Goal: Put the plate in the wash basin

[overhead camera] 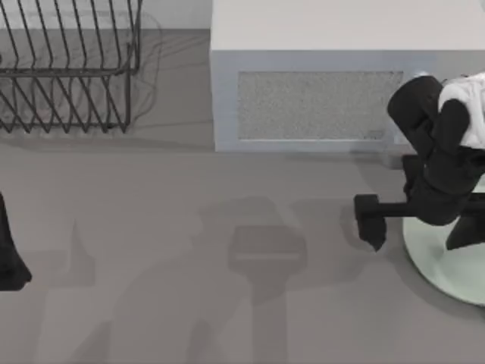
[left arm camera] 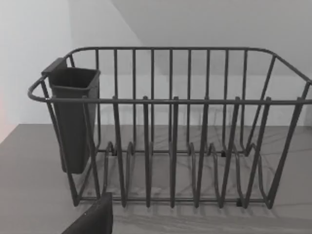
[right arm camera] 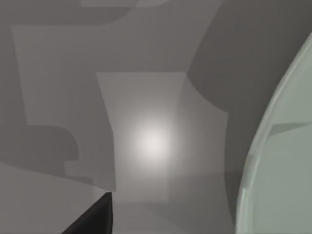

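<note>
Mint-green plate lay flat on the grey table at its right edge, partly beneath the right arm. Right gripper sat just off the plate's left rim, above bare tabletop, not touching it; whether its fingers were spread or closed could not be told. Wrist camera showed the plate rim close alongside. Microwave stood behind the gripper. Left gripper was parked at the far left edge, facing the black wire dish rack.
</note>
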